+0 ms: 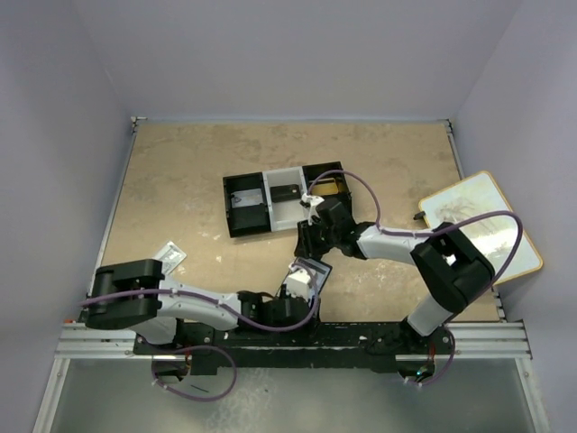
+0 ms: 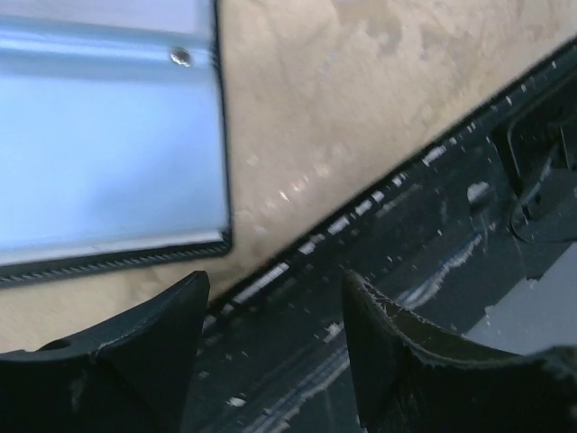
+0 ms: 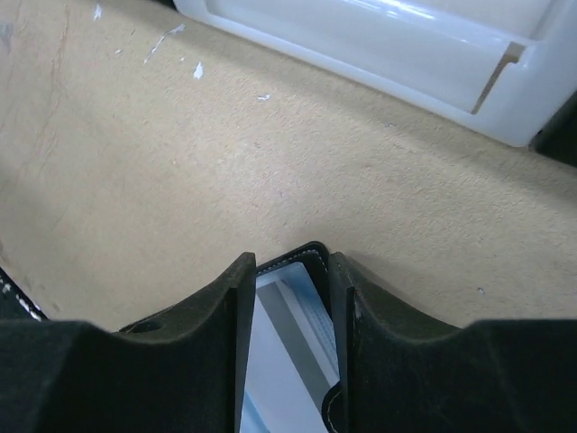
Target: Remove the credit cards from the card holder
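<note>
- One white packet [image 1: 169, 255] lies at the left.
- Left gripper [image 2: 275, 287]: fingers spread, holding nothing, just beside the one open card holder [image 1: 308, 271].
- Right gripper [image 3: 290, 263] pinches a corner of the card holder.
- One tray [image 1: 285, 213], three compartments; one dark card [image 1: 288, 193] lies in the middle one.

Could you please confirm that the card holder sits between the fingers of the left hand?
Not quite: the card holder sits between the fingers of the right hand, as the right wrist view shows. The left hand is open, with nothing in it.
</note>
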